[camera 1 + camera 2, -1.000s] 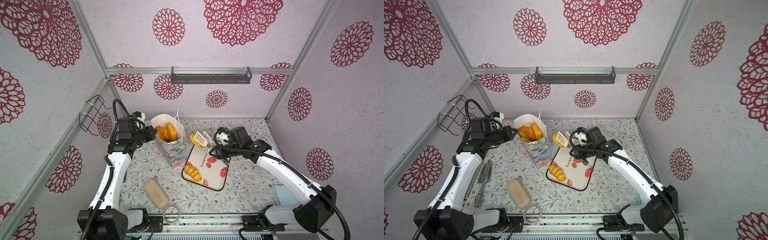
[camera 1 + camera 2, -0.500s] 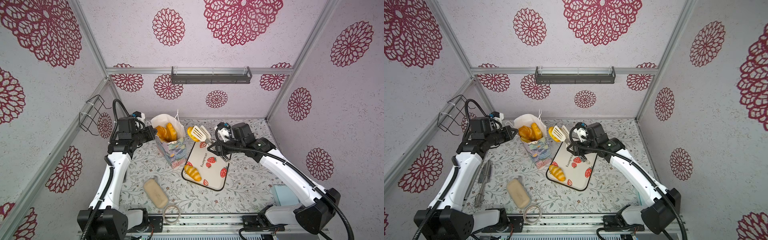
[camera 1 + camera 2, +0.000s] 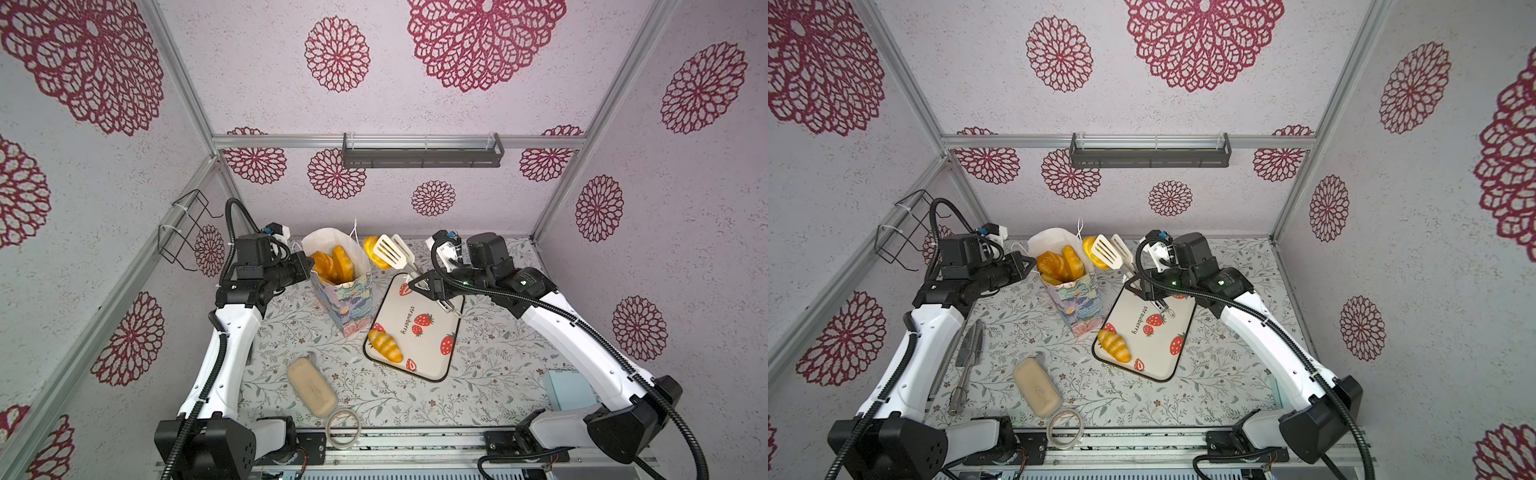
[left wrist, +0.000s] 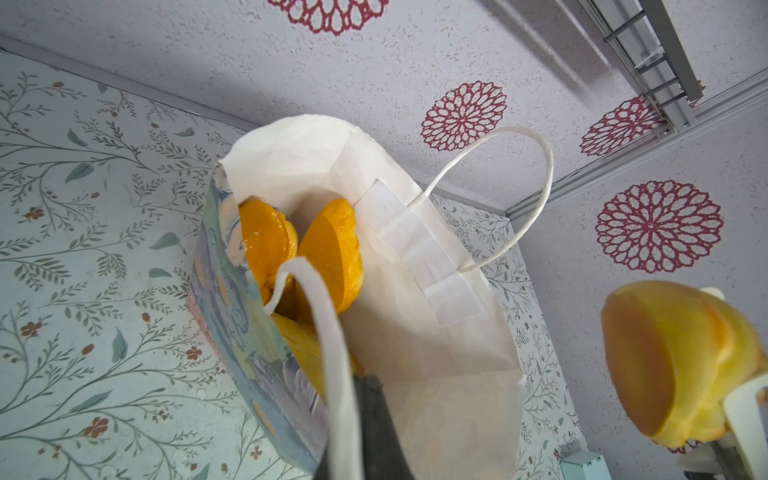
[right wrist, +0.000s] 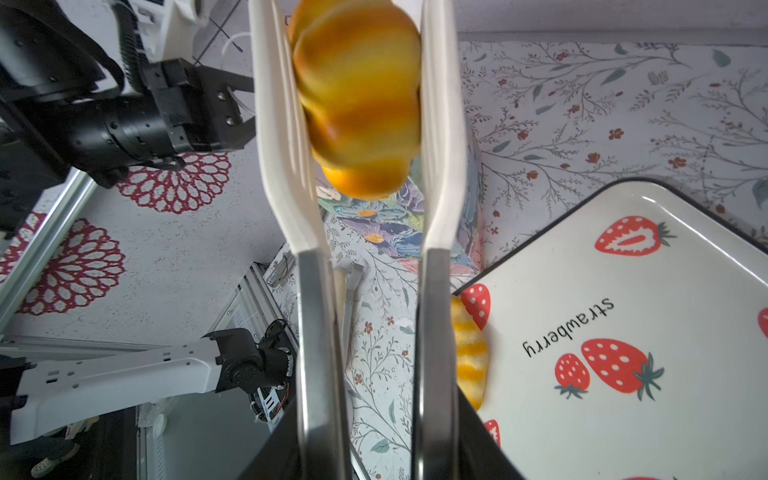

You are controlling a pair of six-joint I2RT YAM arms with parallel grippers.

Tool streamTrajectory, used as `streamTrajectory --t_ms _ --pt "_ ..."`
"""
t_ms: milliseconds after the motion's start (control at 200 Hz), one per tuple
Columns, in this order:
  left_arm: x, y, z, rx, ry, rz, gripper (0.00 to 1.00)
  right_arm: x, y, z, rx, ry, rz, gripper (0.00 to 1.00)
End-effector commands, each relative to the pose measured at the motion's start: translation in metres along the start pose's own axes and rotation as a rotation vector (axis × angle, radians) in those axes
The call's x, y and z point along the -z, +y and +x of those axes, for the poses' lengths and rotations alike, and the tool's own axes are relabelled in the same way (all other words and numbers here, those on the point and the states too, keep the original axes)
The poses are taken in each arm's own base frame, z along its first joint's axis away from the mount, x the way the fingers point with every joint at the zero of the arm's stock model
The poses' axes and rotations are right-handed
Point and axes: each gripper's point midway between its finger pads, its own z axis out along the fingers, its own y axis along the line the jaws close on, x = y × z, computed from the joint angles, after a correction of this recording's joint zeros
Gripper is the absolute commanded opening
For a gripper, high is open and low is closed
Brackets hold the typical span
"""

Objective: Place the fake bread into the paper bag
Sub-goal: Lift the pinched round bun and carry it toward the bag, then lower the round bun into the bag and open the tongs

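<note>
While tongs [image 3: 389, 251] pinch croissant [image 3: 370, 248], paper bag [image 3: 350, 297] (part-filled) stands.

The upright paper bag [image 3: 347, 301] is white inside and painted outside with pastel blue, purple and pink flowers; its cord handles [image 4: 338, 353] are white. The glossy toy pastries [image 3: 332, 266] in it are golden orange. The tray croissant [image 3: 385, 345] is yellow with orange stripes, and so is the croissant in the tongs [image 5: 357, 95]. The flat-headed tongs [image 3: 390, 251] are white with grey metal arms. The rectangular tray [image 3: 428, 355] is cream with a black rim, red strawberries and black lettering. The worktop [image 3: 490, 374] is pale with grey-green sprigs and small red-brown flowers. The walls [image 3: 395, 108] are pale lilac with crimson rosettes.
</note>
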Motion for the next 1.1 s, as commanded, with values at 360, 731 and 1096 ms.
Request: streamTrajectory --t_ms 360,731,1096 --pt "0.0 0.004 -0.003 0.0 -0.018 -0.01 0.0 -0.024 0.045 -0.043 0.106 -0.063 -0.156 0.43" --pt "0.002 0.003 -0.004 -0.002 -0.02 -0.007 0.0 -0.056 0.047 -0.039 0.091 -0.013 -0.16 0.45" --pt "0.001 0.003 -0.003 -0.001 -0.018 -0.008 0.0 -0.071 0.049 -0.028 0.087 0.031 -0.172 0.54"
